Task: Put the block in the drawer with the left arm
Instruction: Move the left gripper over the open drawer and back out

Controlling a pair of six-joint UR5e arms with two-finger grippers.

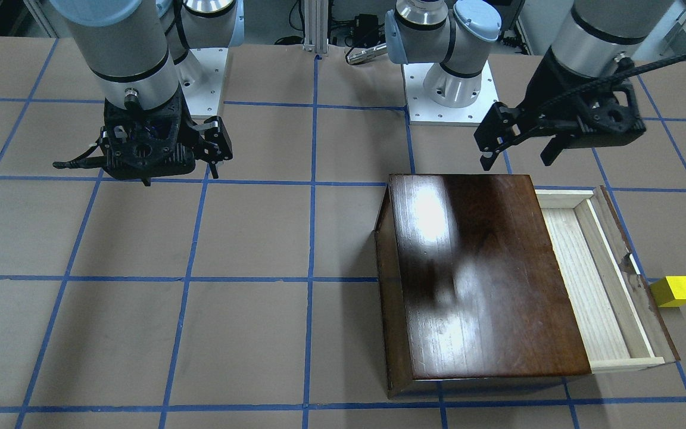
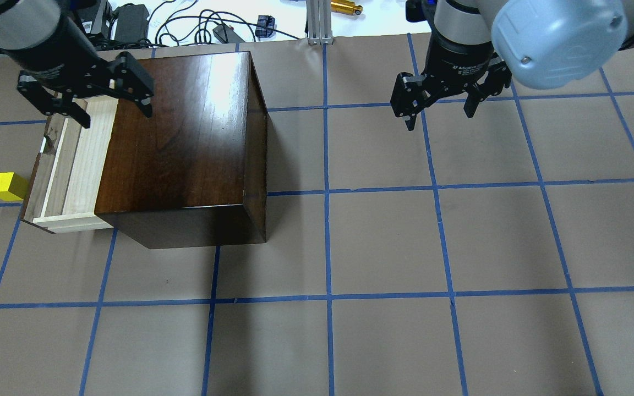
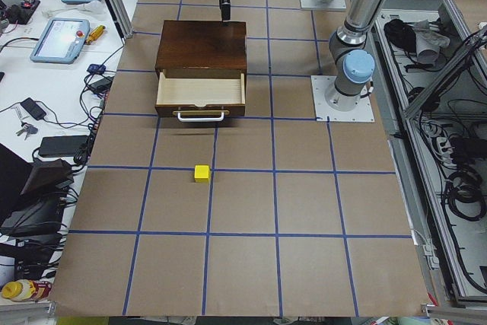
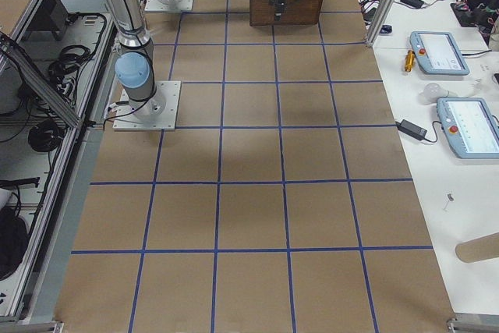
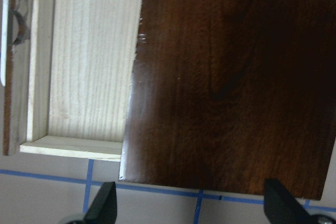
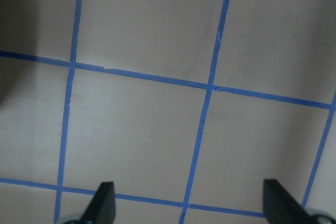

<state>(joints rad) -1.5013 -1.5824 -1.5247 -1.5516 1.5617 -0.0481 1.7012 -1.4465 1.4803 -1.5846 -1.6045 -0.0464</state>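
Note:
The small yellow block (image 1: 673, 292) lies on the table just outside the drawer's dark front panel; it also shows in the overhead view (image 2: 7, 186) and the exterior left view (image 3: 202, 173). The pale-wood drawer (image 2: 72, 159) is pulled out of the glossy dark brown box (image 2: 185, 126) and holds nothing (image 5: 89, 61). My left gripper (image 2: 116, 118) is open and empty, hovering above the box's top near the drawer's far end (image 1: 517, 161), well away from the block. My right gripper (image 2: 439, 113) is open and empty over bare table (image 6: 190, 205).
The table is brown paper with a blue tape grid (image 2: 328, 297). The arm bases (image 1: 450, 89) stand at the robot side. Cables and small devices (image 2: 196, 25) lie beyond the table's far edge, behind the box.

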